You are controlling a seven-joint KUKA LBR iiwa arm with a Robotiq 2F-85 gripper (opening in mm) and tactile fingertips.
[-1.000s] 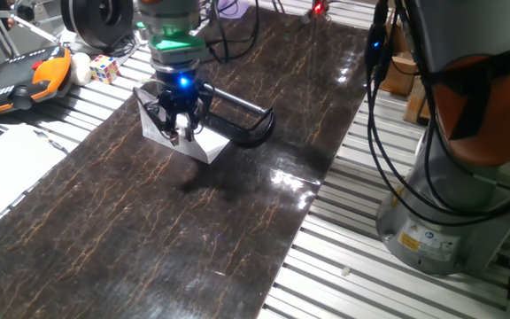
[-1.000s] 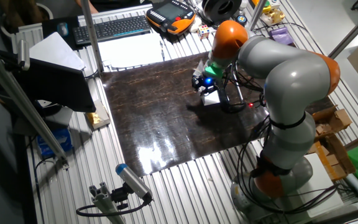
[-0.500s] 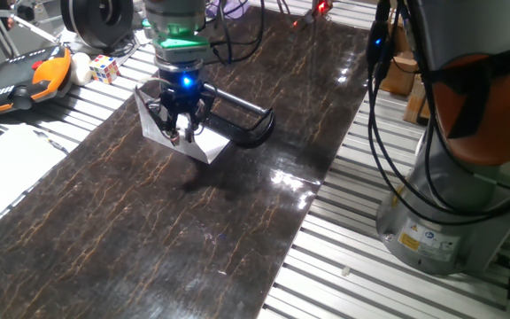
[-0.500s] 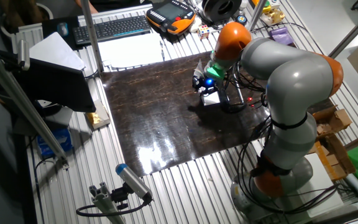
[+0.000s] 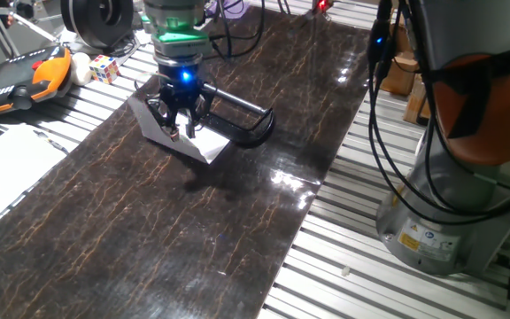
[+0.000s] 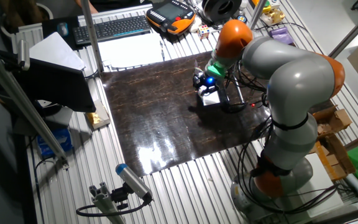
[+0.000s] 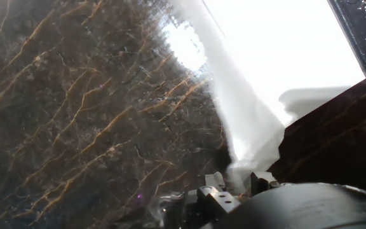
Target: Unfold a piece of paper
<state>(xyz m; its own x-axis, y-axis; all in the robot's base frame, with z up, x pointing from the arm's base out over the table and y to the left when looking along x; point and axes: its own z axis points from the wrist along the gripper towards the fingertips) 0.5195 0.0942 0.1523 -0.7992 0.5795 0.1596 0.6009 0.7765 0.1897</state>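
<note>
- While pinching one flap, the gripper (image 5: 181, 129) is holding the piece of paper (image 5: 209, 146) partly raised.
- Its crease is running diagonally across the dark table (image 5: 149, 221).

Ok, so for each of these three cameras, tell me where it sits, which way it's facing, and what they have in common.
One fixed view: raised well above the table, looking down at a slant on the dark marble-patterned mat; shows the hand, the arm's grey base and cables.
The other fixed view: high overhead, facing down on the mat; shows the whole arm.
Hand view: on the hand, looking down its fingers at the piece of paper; only fingertips show.
Shared: all show the pinched paper on the mat.
</note>
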